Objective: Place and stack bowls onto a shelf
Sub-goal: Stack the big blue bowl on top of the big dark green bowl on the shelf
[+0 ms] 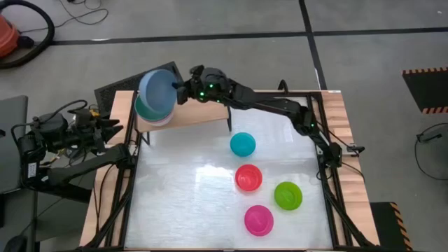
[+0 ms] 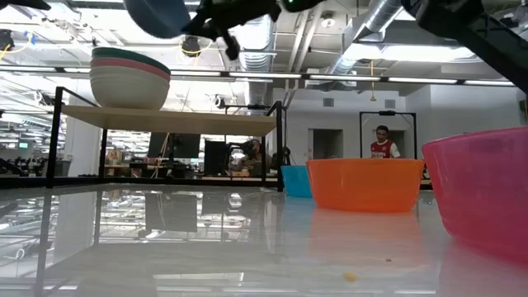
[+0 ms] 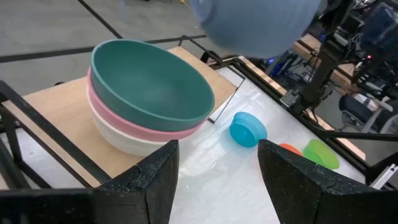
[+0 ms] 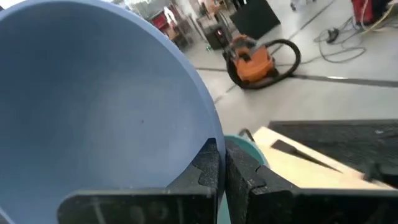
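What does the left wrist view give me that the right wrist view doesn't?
Only the left wrist view: the full stack on the shelf, dark green bowl in pale pink in white, plus the cyan bowl on the table and the left claw open, holding nothing.

Only the right wrist view: the right claw pinched shut on the light blue bowl rim, and an orange vacuum on the floor.

Both: the light blue bowl held above the stack.

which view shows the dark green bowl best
The left wrist view: the dark green bowl shows whole, nested atop the pink and white ones. The low view shows only its rim, the high and right wrist views a sliver behind the blue bowl.
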Controlling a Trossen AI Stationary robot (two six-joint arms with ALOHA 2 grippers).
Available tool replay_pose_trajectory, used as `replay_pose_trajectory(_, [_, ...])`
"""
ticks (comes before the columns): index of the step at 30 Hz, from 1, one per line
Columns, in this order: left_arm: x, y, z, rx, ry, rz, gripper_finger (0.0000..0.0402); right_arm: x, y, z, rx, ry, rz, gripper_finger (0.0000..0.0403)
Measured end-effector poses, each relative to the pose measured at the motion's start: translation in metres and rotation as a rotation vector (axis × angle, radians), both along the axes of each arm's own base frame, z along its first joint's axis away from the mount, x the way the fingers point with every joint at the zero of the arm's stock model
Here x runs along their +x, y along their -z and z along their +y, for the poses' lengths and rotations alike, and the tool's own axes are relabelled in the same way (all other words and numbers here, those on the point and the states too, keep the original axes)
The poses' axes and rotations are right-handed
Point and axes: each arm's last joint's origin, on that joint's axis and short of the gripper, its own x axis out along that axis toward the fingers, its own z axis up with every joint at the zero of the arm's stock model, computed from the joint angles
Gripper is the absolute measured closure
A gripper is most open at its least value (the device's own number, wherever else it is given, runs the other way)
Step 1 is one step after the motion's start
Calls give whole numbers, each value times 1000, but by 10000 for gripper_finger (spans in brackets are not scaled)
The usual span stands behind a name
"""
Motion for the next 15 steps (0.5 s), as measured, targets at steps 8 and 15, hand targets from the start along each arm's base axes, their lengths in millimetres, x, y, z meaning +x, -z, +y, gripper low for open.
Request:
replay_pose_trajectory(8, [0, 0, 0, 2, -8, 2, 198, 11, 26, -8, 39, -22, 34, 376])
replay_pose_trajectory(15, [0, 0, 1, 6, -25, 5, 198, 9, 26, -14, 32, -24, 56, 376])
